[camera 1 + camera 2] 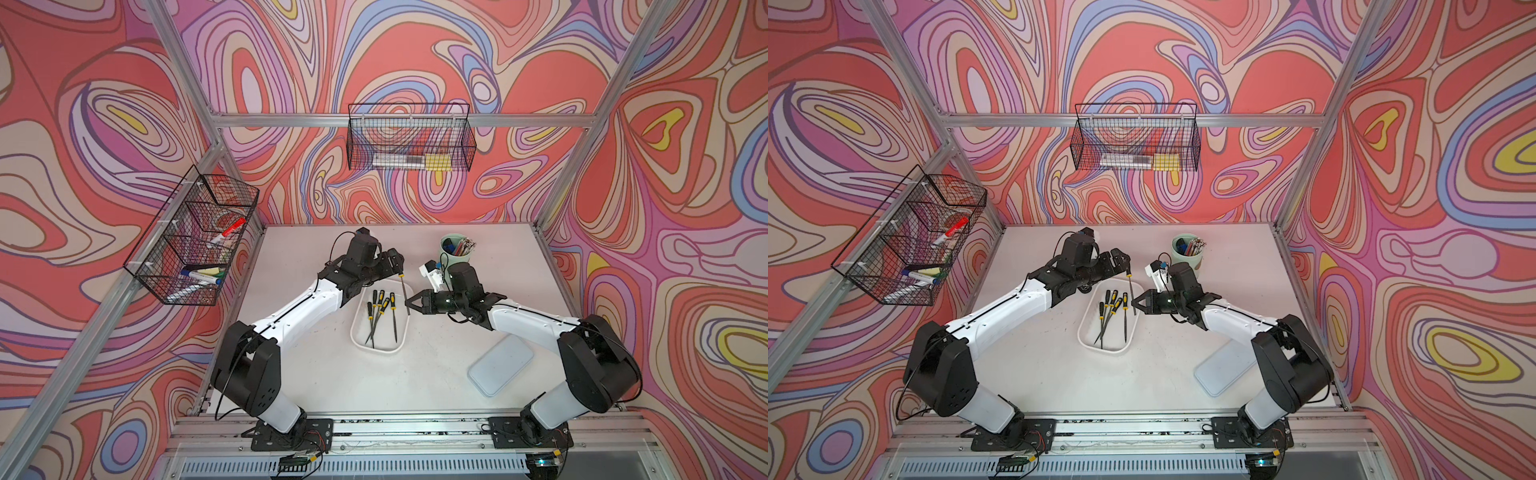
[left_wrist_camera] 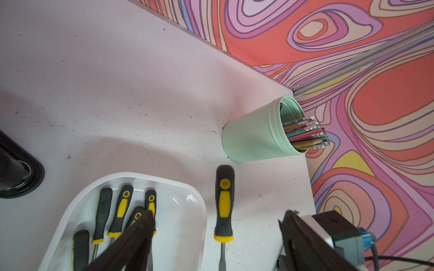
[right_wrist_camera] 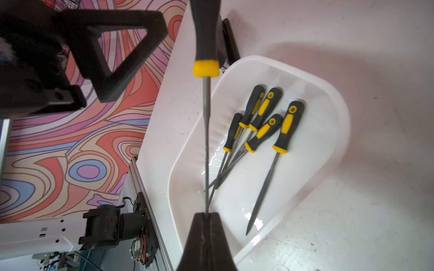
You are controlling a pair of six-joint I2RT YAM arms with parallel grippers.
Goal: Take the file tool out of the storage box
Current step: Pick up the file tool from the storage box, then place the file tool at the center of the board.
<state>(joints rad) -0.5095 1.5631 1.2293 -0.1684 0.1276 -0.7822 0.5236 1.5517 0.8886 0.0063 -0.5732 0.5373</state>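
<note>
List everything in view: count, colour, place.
storage box: one, white, mid-table
files in box: five, black-and-yellow handles, inside storage box
held file: one, black-and-yellow handle, held up near the box
lid: one, pale blue, table, beside right arm
cup: one, mint green, far right of table, holding pencils
wire baskets: two, black, left and rear walls
table: one, white, underneath everything
left gripper: one, black, fingers open around held file's handle
right gripper: one, black, fingers shut on held file's shaft
</note>
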